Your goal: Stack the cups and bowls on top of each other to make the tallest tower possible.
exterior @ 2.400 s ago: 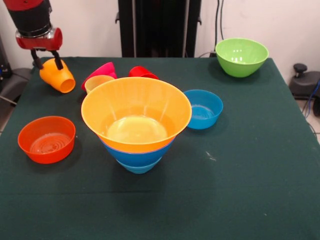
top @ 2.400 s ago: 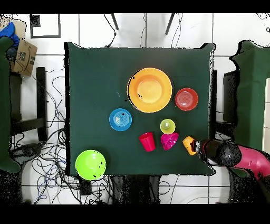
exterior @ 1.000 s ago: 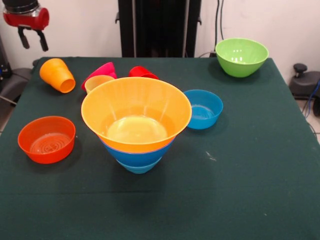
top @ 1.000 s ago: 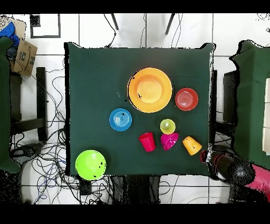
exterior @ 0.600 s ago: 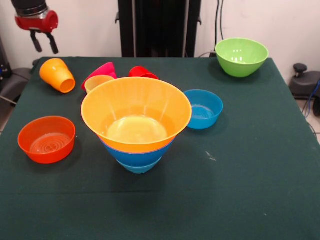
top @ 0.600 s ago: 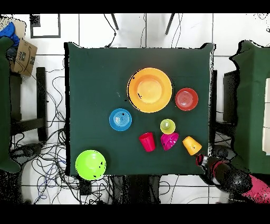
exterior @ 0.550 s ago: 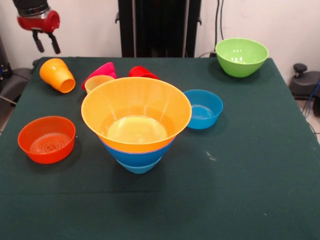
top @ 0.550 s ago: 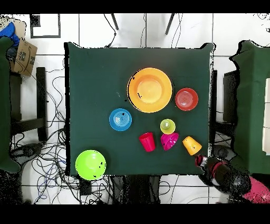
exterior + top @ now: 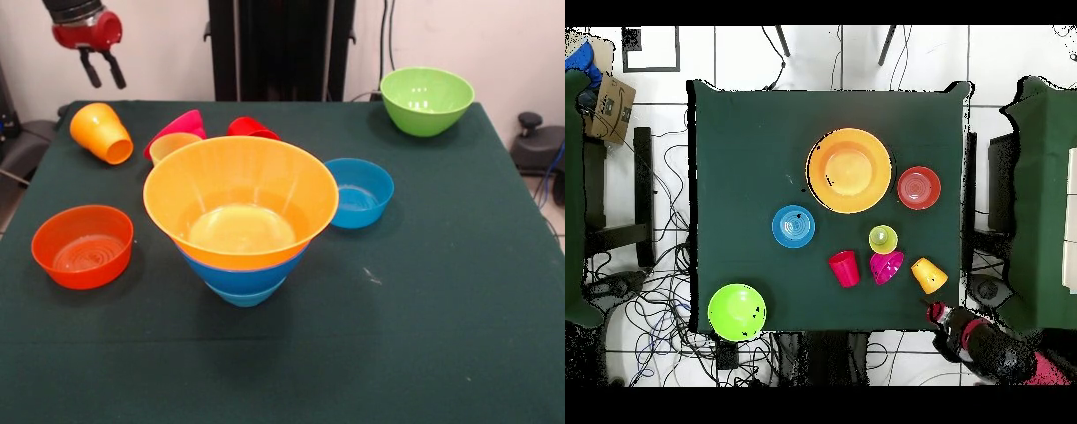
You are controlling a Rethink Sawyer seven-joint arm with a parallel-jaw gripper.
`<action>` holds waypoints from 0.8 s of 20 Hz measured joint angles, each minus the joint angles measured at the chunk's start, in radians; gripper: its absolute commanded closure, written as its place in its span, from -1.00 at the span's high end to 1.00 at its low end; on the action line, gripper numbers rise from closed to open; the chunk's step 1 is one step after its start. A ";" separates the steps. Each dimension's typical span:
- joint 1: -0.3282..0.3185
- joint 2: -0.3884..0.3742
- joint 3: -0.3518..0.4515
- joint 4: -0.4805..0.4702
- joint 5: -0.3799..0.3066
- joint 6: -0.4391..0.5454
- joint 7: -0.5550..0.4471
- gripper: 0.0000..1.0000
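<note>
Hidden and cut-off parts
Orange bowl (image 9: 240,199) hides most of the yellow cup (image 9: 172,144); the arm (image 9: 78,19) runs off the top edge.

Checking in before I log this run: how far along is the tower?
Done: three bowls nested in the tower, yellow-orange on top. In hand: nothing; the gripper hangs open and empty above the table's far corner. Left: the orange-yellow cup on its side, plus the red cup, green bowl and the others.

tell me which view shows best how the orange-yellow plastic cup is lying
The front view: the orange-yellow plastic cup shows side-on, tipped over with its base toward the camera. The overhead view shows the cup only as a small tilted shape near the table corner.
</note>
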 measured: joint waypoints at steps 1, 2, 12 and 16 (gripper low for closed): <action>-0.002 0.006 0.001 0.002 0.000 -0.003 0.000 1.00; -0.003 0.012 0.001 0.003 0.000 -0.006 0.000 1.00; -0.007 0.084 0.003 0.005 0.000 -0.065 0.000 1.00; -0.006 0.107 0.003 0.004 0.000 -0.092 0.000 1.00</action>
